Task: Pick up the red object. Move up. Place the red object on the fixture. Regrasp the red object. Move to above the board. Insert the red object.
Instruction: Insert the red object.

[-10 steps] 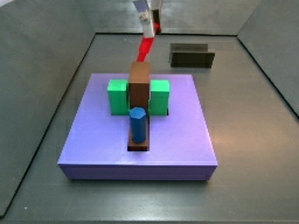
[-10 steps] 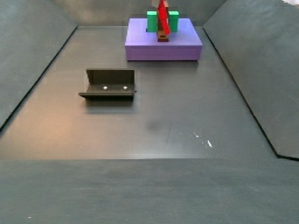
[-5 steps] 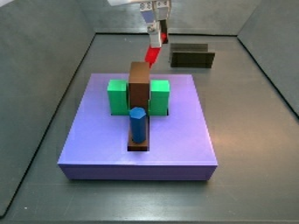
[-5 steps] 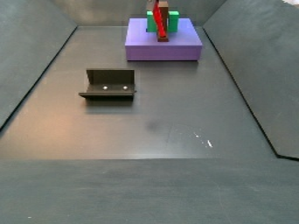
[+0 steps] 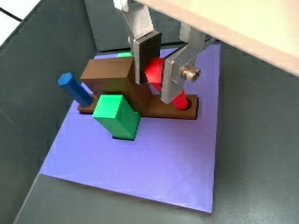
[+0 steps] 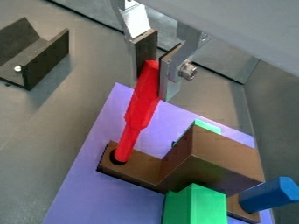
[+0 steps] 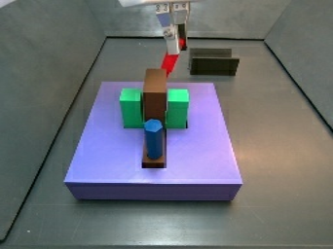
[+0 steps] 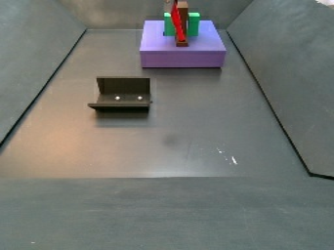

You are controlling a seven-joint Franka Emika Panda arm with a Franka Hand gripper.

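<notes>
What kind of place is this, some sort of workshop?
Probably a simulated or lab test cell for robot assembly practice: bare grey floor with sloping walls, a purple board carrying green blocks and a blue peg, and a gripper above the board holding a red object.

A brown bar [image 7: 155,95] stands between two green blocks [image 7: 131,107]. A blue peg [image 7: 152,139] stands upright in front of the bar. The floor [image 8: 170,137] is grey.
</notes>
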